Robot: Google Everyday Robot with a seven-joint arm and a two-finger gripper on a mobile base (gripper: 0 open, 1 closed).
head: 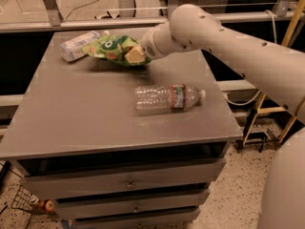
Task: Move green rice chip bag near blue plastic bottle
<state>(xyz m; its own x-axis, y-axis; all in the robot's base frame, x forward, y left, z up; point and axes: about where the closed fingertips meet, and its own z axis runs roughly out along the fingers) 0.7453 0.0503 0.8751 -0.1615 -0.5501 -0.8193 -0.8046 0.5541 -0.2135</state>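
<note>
Gripper [136,55] releasing green rice chip bag [110,49], just beside blue plastic bottle [77,45], table [90,113] far edge.

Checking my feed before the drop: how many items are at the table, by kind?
Bottles: 2 (blue plastic bottle, clear ribbed bottle)
Snack bags: 1 (green rice chip bag, being released at its right end by the tool, next to the blue plastic bottle)
Total: 3

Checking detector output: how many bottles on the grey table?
2. A short bottle with pale bluish-white label lies at the grey table's far left corner; a clear ribbed plastic bottle, mid-table. The gripper is releasing the bright green crinkly chip bag beside the short one.
</note>
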